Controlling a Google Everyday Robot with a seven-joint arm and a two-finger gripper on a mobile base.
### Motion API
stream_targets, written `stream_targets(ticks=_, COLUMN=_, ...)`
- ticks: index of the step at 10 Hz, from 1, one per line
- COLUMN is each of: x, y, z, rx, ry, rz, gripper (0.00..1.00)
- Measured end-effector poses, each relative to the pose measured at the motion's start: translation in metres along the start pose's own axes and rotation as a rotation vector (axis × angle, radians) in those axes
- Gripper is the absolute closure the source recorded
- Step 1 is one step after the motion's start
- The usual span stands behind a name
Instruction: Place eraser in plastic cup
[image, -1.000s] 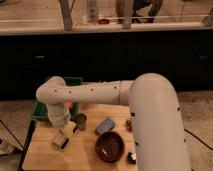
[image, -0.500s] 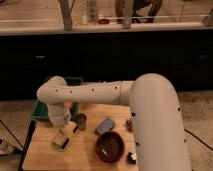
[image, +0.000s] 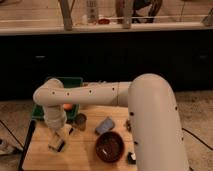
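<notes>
My gripper (image: 58, 139) hangs from the white arm (image: 90, 94) low over the left part of the wooden table (image: 80, 157). The small white and dark block at its lower end is part of the gripper; I cannot tell whether the eraser is held. A small greyish cup (image: 80, 120) stands upright just right of the gripper, near the table's back edge. Its inside does not show.
A green bin (image: 42, 107) with an orange object (image: 67, 106) sits behind the gripper. A grey-blue flat object (image: 104, 125), a dark brown bowl (image: 110, 146) and a small dark item (image: 131, 158) lie to the right. The arm's large white link (image: 155, 130) covers the table's right side.
</notes>
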Motion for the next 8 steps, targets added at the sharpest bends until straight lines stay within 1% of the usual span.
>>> stream_targets(ticks=3, x=-0.012, y=-0.008, z=0.006, rx=0.011, ry=-0.013, rz=-0.046, gripper=1.00)
stream_targets(ticks=6, x=-0.016, y=-0.016, z=0.008, rx=0.024, ry=-0.030, rz=-0.076, gripper=0.99)
stream_targets(ticks=7, x=-0.018, y=-0.018, z=0.008, rx=0.029, ry=-0.037, rz=-0.083, gripper=0.93)
stream_targets(ticks=8, x=-0.018, y=-0.020, z=0.008, rx=0.034, ry=-0.040, rz=-0.089, gripper=0.83)
